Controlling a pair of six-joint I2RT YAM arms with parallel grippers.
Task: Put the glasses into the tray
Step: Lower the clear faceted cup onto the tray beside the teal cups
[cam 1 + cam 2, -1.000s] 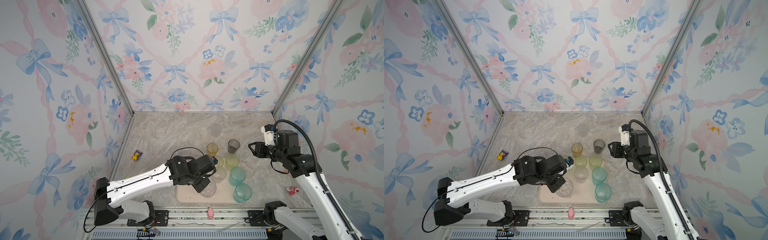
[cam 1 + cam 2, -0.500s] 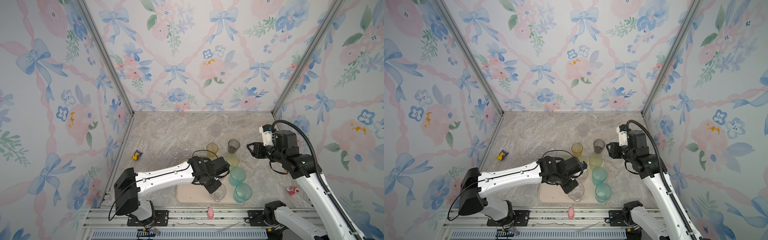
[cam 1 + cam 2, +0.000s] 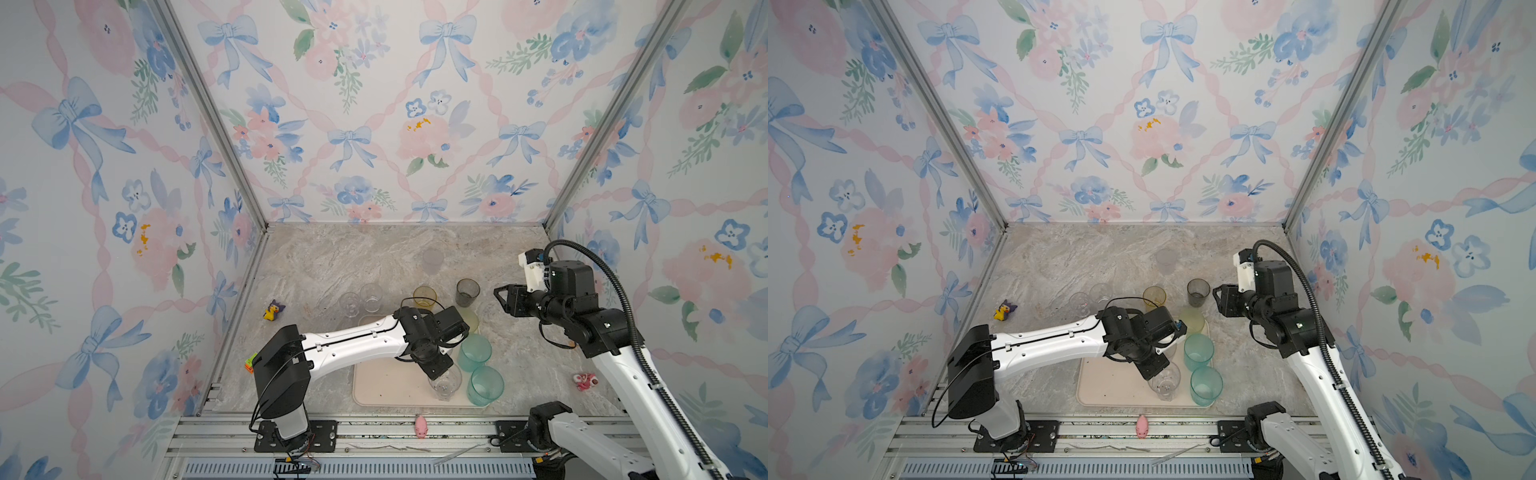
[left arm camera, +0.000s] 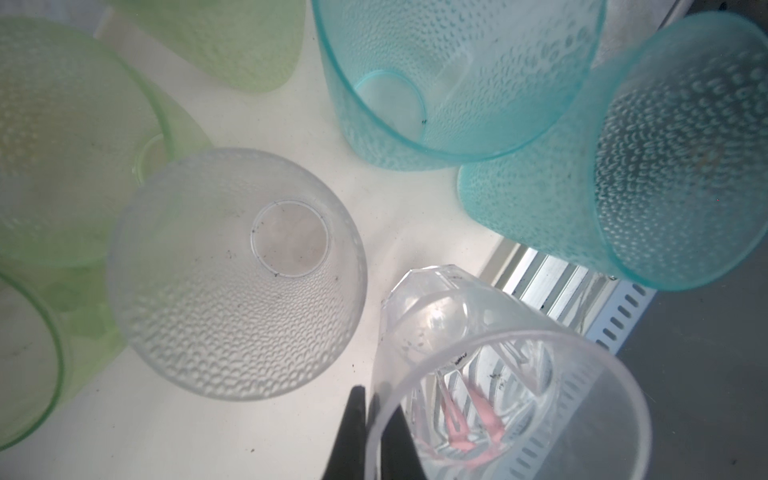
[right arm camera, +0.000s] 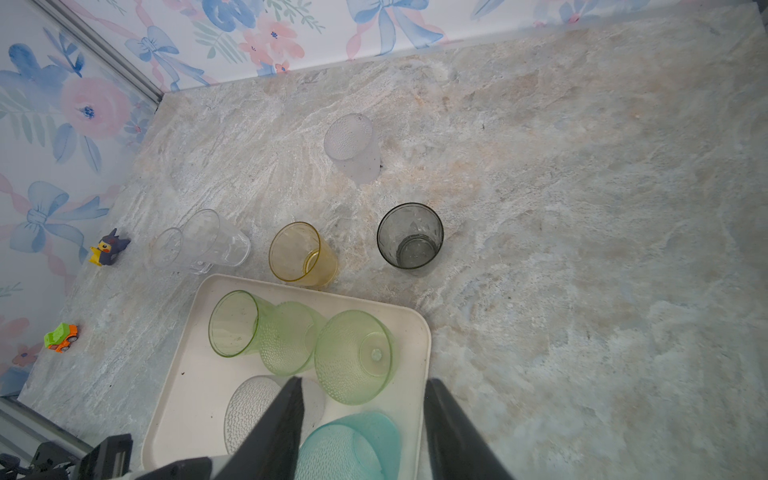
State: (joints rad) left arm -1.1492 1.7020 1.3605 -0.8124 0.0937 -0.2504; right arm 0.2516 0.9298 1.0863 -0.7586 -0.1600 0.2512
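No legible text, no labels, brands, numbers or signs

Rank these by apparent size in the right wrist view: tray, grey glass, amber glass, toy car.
1. tray, though partly cut off
2. amber glass and grey glass: too alike to rank
3. toy car

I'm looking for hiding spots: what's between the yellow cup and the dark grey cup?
Nothing; bare tabletop separates the amber glass and smoky grey glass, shown in the right wrist view.
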